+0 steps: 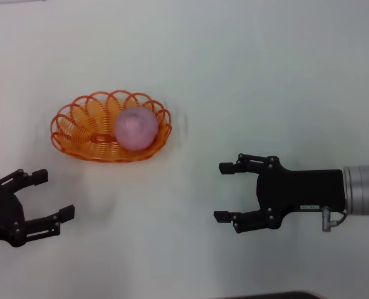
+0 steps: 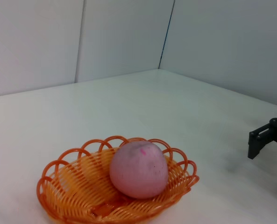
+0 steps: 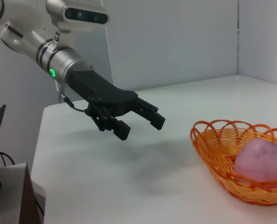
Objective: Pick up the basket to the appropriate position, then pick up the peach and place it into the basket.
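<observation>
Risk of a knock: your left gripper [image 1: 44,195] hangs low, just near of the basket [image 1: 78,134]; if you swing that arm across rather than lifting it clear, a finger could catch the scalloped rim and drag the light wire basket along the table [image 1: 265,75].
Risk of a roll-out: the peach [image 1: 135,128] sits toward the basket's right end, not its middle, so a jolt there could tip it over the low rim.
Risk of redundant motion: you have nothing left to grasp, by my reading; a fresh reach by the right gripper [image 1: 224,192] would only disturb a finished placement.
Jaws: both grippers stand released and hold nothing; the right one is well apart from the basket, to its right and nearer.
Peach, look: round, dull pink, matt and faintly fuzzy, with a small brighter pink mark near its top.
Basket, look: oval, orange looped wire, flat on the table, left of centre.
</observation>
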Available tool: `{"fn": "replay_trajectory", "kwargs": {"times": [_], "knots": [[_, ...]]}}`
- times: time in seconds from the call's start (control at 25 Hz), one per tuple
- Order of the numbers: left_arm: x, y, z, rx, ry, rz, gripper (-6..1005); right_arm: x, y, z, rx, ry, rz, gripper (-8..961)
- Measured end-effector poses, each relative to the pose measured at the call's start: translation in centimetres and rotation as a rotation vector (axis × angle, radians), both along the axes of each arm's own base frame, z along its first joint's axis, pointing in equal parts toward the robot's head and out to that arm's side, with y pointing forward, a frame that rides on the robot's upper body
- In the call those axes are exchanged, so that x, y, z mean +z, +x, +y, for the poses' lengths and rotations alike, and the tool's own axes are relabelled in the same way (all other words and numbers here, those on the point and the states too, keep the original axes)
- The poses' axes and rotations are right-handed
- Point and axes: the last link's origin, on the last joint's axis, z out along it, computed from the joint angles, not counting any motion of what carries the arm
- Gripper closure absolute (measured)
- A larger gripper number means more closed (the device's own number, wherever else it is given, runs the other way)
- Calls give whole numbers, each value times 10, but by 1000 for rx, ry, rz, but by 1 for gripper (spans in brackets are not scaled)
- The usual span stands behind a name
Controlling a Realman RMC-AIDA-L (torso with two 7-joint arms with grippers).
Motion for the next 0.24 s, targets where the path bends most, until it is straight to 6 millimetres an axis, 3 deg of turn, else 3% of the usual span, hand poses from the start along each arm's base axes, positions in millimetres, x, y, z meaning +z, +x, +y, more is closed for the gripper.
{"fn": "replay_trajectory", "kwargs": {"times": [0.24], "knots": [[0,0,0,0,0,1,65,0,0,1,-4,7,4,38]]}}
